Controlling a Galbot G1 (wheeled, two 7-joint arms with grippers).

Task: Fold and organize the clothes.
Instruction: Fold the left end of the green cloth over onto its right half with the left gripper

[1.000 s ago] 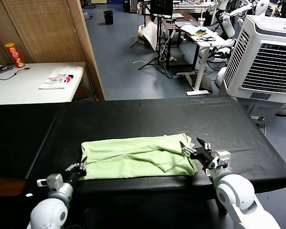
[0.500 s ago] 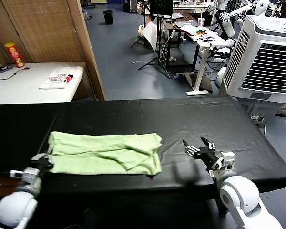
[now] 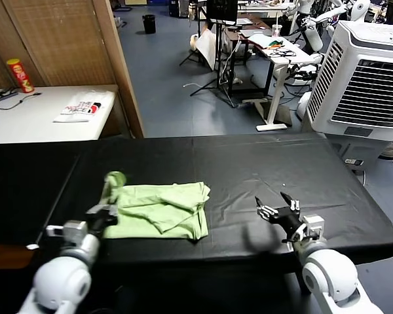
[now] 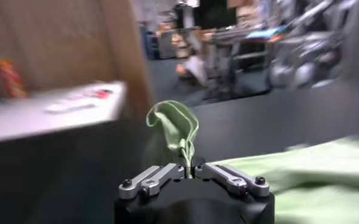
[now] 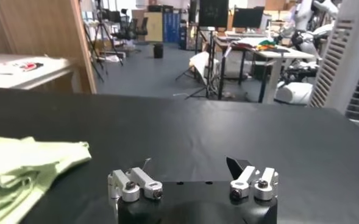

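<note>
"Where did the T-shirt sit at that point?"

"Bunched on the black counter, left of centre and toward the near edge. The left gripper had its jaws pinched shut on the shirt's left end, and a tuft of green cloth stood up out of them. The wrist view showed that plainly."

"And the other arm?"

"The right gripper hovered over bare counter, well apart from the shirt, jaws spread wide and holding nothing."

"What was the step, in your view?"

"I'd judge the left arm was carrying that end across to make a fold. To do it well, the pinched end should travel low and level over the body of the shirt, so the crease falls straight rather than adding to the rumples already there. The soft cloth would likely drag and wrinkle if pulled sideways. I'd release only once the end lay flat."

"The surroundings?"

"The counter was covered in dark sheeting, slightly creased. A white table stood beyond it on the left with a red can and a printed white item. A wooden panel, a large white cooler unit and cluttered desks filled the room behind."
</note>
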